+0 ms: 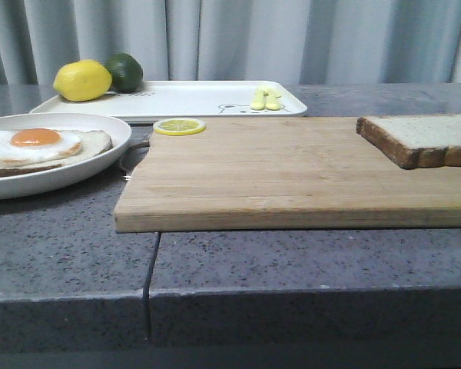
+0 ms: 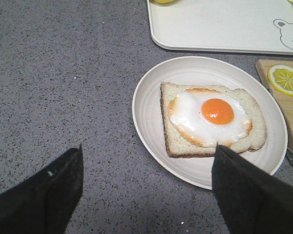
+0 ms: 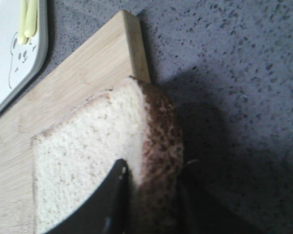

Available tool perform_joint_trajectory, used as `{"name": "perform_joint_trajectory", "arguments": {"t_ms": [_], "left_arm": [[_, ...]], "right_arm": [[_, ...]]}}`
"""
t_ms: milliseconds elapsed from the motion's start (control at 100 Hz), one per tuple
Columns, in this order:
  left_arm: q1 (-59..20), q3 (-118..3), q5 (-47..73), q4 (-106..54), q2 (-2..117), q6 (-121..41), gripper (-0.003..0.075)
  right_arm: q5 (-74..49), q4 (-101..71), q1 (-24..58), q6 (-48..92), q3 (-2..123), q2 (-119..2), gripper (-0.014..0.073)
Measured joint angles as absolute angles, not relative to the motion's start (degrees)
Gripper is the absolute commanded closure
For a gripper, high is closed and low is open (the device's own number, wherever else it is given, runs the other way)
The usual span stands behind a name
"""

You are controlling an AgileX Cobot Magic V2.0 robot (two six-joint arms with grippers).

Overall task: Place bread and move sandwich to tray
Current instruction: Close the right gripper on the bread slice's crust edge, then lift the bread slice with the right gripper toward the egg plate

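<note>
The rectangular board (image 1: 292, 173) is pale matt wood with visible grain. The grey speckled countertop (image 1: 307, 261) looks like stone. The thick white bread slice (image 3: 83, 161) is porous, with rough brown crust.

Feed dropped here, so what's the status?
Left end effector open above plate. Right end effector straddling bread edge on board. Tray holds lemon, lime.

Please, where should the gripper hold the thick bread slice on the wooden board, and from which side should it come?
Grip the bread at its crusted edge by the board's right end, coming from the right. The slice lies flat, so only its edges can be pinched; the right gripper already has fingers on either side of that crust.
</note>
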State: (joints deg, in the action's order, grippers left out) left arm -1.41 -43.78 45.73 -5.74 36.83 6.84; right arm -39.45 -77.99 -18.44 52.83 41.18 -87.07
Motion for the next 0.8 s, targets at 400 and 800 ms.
{"name": "perform_joint_trajectory", "arguments": {"t_ms": [400,800], "left_arm": [[-1.4,-43.8,45.7,-5.7,36.8,6.8,0.0207],[-1.4,-43.8,45.7,-5.7,36.8,6.8,0.0207]], "right_arm": [[-39.0,-77.0,-18.4,52.7,40.6,-83.7,0.0701],[-45.4,-74.4,-15.3,46.5,47.7,-71.3,0.0701]]}}
